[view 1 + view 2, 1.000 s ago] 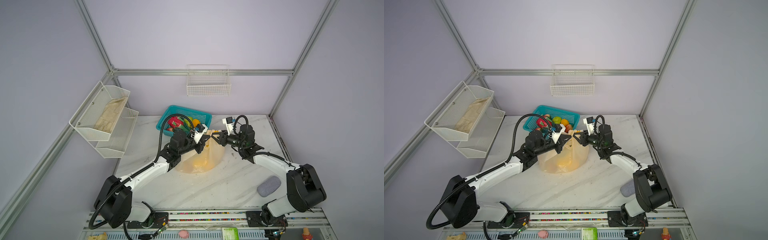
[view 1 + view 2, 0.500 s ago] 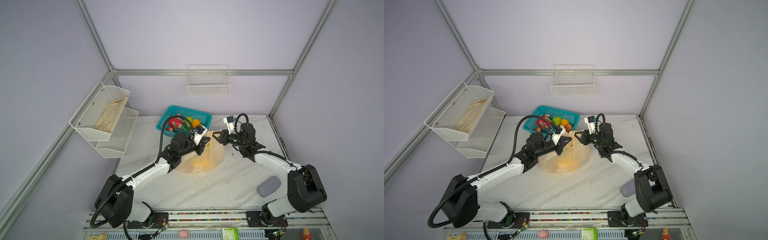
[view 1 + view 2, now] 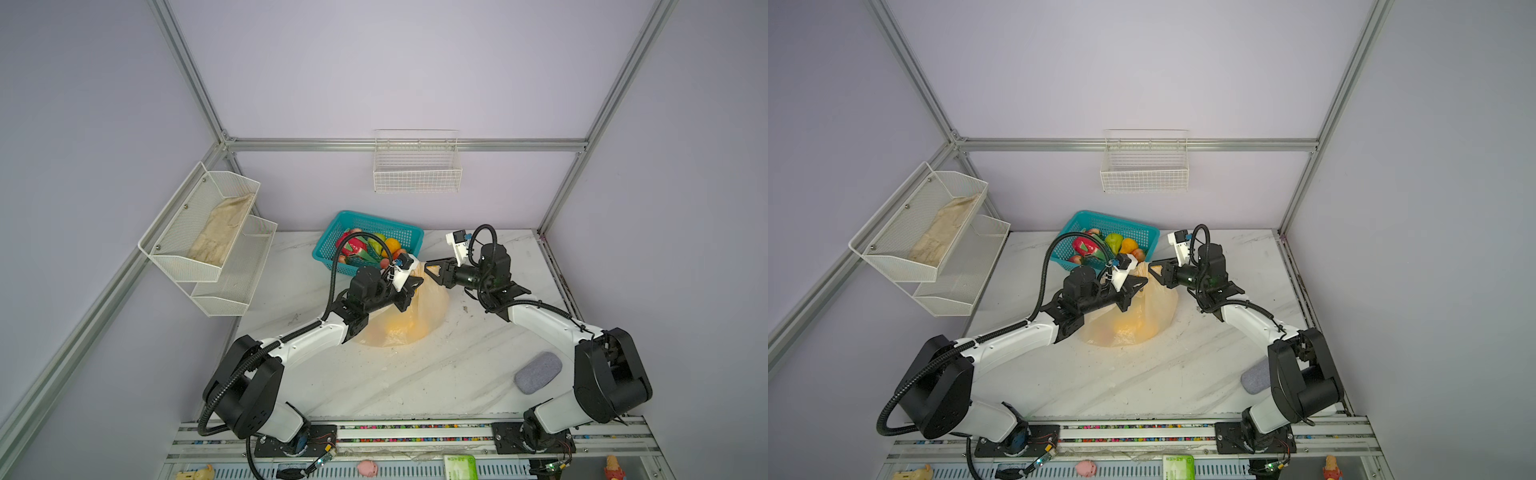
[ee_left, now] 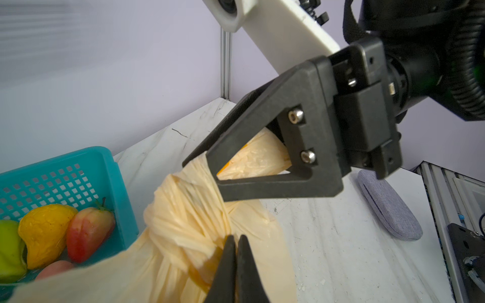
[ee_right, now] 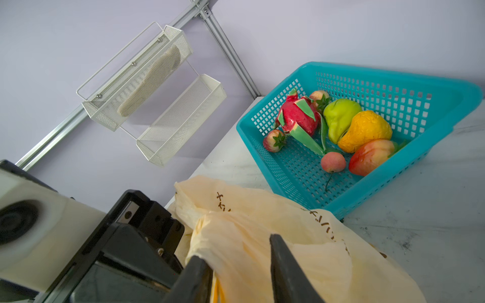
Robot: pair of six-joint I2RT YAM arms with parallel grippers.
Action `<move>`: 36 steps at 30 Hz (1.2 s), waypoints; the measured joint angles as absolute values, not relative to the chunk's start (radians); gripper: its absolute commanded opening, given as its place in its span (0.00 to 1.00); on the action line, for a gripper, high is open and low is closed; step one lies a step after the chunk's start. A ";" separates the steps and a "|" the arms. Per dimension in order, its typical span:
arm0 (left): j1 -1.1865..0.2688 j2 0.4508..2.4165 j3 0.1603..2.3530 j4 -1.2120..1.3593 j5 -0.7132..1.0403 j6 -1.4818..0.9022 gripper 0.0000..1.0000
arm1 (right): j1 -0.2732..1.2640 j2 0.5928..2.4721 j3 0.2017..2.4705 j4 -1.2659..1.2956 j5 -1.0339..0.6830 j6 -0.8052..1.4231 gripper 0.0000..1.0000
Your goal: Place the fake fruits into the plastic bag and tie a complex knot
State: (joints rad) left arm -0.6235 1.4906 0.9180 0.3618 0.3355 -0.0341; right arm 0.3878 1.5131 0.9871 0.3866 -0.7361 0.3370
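Bag point(image 3: 409, 316) sitting mid-frame in both top views, yellow showing inside | knot point(image 4: 183, 210) forming at its neck | left gripper point(image 4: 236, 244) pinching bag shut beside knot | right gripper point(image 5: 235, 248) standing part-open around a strip | at least 7 fruits point(image 5: 362, 131) lying unbagged in basket point(image 5: 367, 76) just above bag

My table point(image 3: 415, 386) is white marble with grey veins. At its far edge, near the back wall, stands a teal basket point(image 3: 330, 245). The bag point(image 3: 419, 320) sits just in front of this basket. A grey pouch point(image 3: 538, 372) lies flat on my right side, well apart from both.
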 measured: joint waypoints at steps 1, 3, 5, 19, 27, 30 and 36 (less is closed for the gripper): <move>-0.624 1.491 0.918 0.363 0.335 -0.034 0.00 | 0.387 1.513 0.997 0.370 -0.736 0.326 0.42; -0.624 1.492 0.918 0.371 0.335 -0.034 0.00 | 0.385 1.513 1.011 0.344 -0.731 0.305 0.44; -0.624 1.492 0.918 0.373 0.336 -0.033 0.00 | 0.384 1.512 1.017 0.323 -0.726 0.290 0.45; -0.624 1.494 0.918 0.373 0.336 -0.016 0.01 | 0.374 1.444 1.065 0.116 -0.617 0.144 0.53; -0.624 1.496 0.911 0.374 0.338 -0.004 0.01 | 0.373 1.440 1.070 0.110 -0.655 0.130 0.73; -0.624 1.498 0.900 0.369 0.341 0.002 0.01 | 0.373 1.470 1.086 0.120 -0.701 0.128 0.76; -0.624 1.500 0.900 0.369 0.341 0.017 0.02 | 0.376 1.522 1.091 0.130 -0.769 0.125 0.77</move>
